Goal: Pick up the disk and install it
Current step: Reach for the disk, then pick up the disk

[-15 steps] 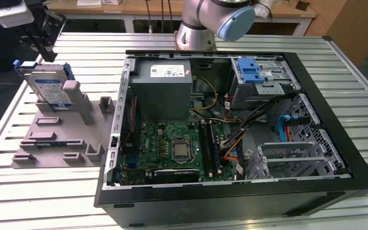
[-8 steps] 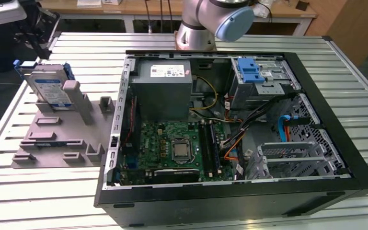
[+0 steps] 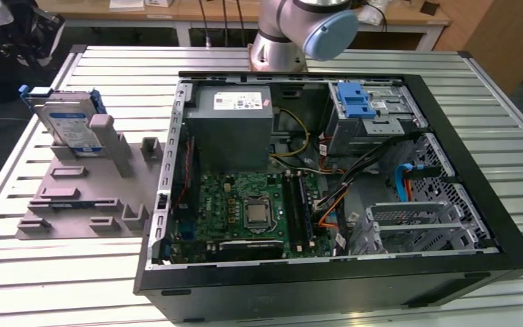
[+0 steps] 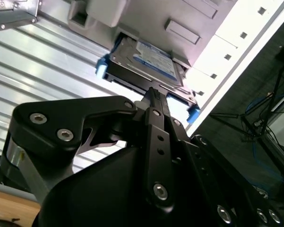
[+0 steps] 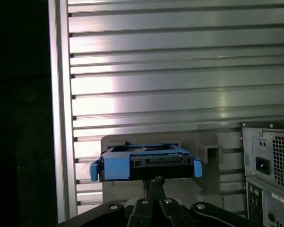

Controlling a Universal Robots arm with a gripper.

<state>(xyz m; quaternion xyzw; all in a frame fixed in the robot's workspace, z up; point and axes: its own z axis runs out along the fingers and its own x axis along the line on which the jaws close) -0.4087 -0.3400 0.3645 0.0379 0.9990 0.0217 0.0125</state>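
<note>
The disk is standing on edge in a grey holder, its white-and-blue label facing the camera in the exterior view and its blue bracket showing along the top and far edges. The holder is lying flat on the slatted metal counter, on the exterior view's left, just beside the open computer case but apart from it. The disk is sitting outside the case, not yet installed.

In both wrist views the claw is presenting clenched, its two black fingers pressed together with nothing between them. The tips are pointing at the near edge of the disk and are appearing just short of it; whether they are touching it cannot be told. The first wrist view is showing the blue ends of the bracket projecting at either side of the disk.

In the exterior view the arm is rising at the far edge of the counter, behind the case. Inside the case, a grey power-supply box is sitting above a green motherboard, and a blue latch is topping a silver cage toward the exterior view's right.
</note>
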